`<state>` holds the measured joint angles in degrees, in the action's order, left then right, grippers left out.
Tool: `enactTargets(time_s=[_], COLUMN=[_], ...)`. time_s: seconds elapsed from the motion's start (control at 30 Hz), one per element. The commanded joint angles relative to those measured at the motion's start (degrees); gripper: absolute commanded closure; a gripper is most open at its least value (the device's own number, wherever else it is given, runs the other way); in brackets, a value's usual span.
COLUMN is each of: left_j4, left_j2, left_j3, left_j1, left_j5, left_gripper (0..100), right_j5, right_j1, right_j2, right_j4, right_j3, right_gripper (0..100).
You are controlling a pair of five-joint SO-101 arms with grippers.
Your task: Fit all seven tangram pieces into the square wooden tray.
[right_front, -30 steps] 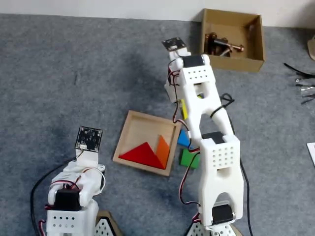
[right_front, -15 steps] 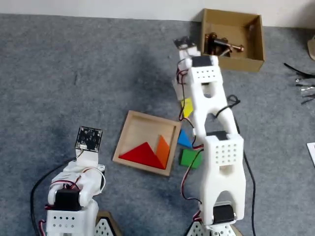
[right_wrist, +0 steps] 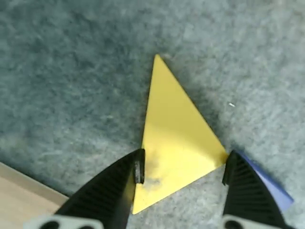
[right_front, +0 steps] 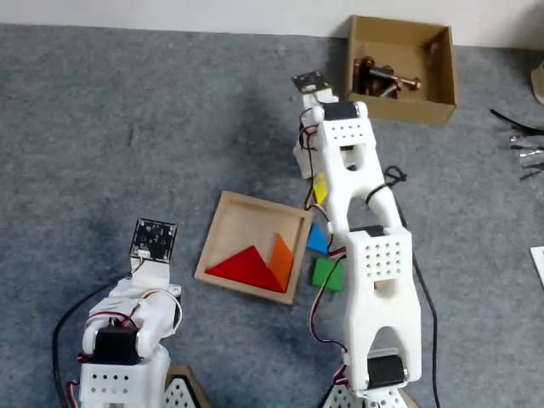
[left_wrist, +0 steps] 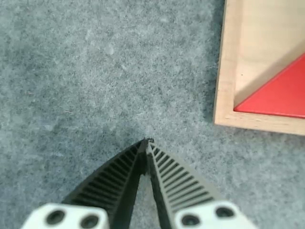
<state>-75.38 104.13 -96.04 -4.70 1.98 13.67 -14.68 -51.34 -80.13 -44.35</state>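
While the right arm stretches over the table in the high view, I log the tray (right_front: 246, 223) holding a red triangle (right_front: 245, 265) and an orange triangle (right_front: 281, 252). A blue piece (right_front: 317, 240) and a green piece (right_front: 325, 274) lie just right of it, with the yellow triangle (right_front: 320, 189) farther back.

Left wrist view: left gripper (left_wrist: 147, 142) clenched on nothing, over carpet beside the tray's corner.

Right wrist view: right gripper (right_wrist: 183, 164) spread astride the yellow triangle, not yet pinching. My judgement: centre across its edges, close squarely, lift level.

No legible print in any view.
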Motion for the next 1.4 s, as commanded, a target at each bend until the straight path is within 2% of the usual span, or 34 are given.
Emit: enactTargets(time_s=[0.0,0.37,0.6,1.03,1.23,1.37], left_j4=[-0.26,-0.26,-0.26,-0.26,-0.26,-0.26], left_j2=[0.31,0.31,0.31,0.31,0.31,0.31], left_j3=[-1.1,-1.1,-1.1,-1.1,-1.1,-1.1], left_j1=[-0.57,-0.57,-0.57,-0.57,-0.57,-0.57], left_j5=[0.53,0.53,0.53,0.53,0.53,0.53], left_gripper=[99,99,99,99,99,99], right_j5=[1.49,1.67,1.76,1.76,1.76,1.58], right_j1=[-2.15,-3.91,-4.26,-3.91,-3.91,-3.3], right_j2=[-1.63,-5.41,-5.23,-5.05,-4.88,-4.79], right_j4=[0.75,0.66,-5.05,-9.36,-9.36,-9.45], right_j3=[-0.57,-0.57,-0.75,-0.75,-0.84,-1.71], right_gripper=[74.3,74.3,74.3,74.7,85.1,88.4])
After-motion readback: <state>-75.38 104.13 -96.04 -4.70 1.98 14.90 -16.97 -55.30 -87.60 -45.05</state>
